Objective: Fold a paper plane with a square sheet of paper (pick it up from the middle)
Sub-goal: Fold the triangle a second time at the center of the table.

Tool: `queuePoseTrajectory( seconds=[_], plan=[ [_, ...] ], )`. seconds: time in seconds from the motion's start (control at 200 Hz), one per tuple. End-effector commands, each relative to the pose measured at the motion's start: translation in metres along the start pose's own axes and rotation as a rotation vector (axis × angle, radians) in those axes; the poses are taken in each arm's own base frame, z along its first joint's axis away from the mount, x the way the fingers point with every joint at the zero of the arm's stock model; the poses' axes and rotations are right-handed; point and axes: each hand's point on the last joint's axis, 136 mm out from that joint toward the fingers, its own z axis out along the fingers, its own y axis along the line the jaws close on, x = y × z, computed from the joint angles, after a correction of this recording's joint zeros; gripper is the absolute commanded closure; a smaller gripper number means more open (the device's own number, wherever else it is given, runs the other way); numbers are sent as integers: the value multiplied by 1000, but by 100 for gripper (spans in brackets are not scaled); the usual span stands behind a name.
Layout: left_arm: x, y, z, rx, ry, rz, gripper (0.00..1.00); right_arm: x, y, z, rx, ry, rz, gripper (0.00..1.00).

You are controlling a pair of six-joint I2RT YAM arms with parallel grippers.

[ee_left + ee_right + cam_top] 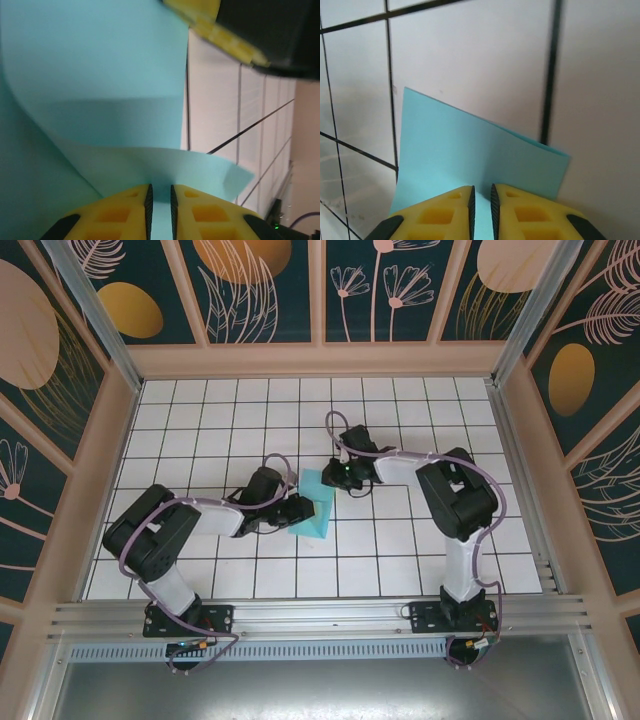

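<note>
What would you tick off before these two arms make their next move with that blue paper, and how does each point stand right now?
1. Hold of the left gripper on the square sheet of paper: not ok, the jaws are part open and do not pinch it.
2. Hold of the right gripper on the sheet: not ok, part open too.
3. Sheet untorn: ok as far as the views show.
4. Sheet lying flat: not ok, it curves up off the table.
5. Edges lined up for a crease: cannot tell.
6. Grippers apart from each other: ok, they are close but seem not to touch in the top view.
</note>
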Motion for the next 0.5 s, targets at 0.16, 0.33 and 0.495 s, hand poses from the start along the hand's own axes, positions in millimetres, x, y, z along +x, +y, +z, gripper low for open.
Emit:
queuePoseTrajectory(
  seconds=[0.16, 0.33, 0.495],
  plan=[
    [-11, -24, -6, 65, -75, -19, 79, -4, 33, -68, -241, -110, -36, 64],
    [-8, -23, -9, 71, -80, -22, 81, 34, 32, -93, -329, -87, -94, 54],
    [-6, -18, -9, 62, -84, -28, 81, 65, 39, -95, -385, -35, -104, 48]
  ],
)
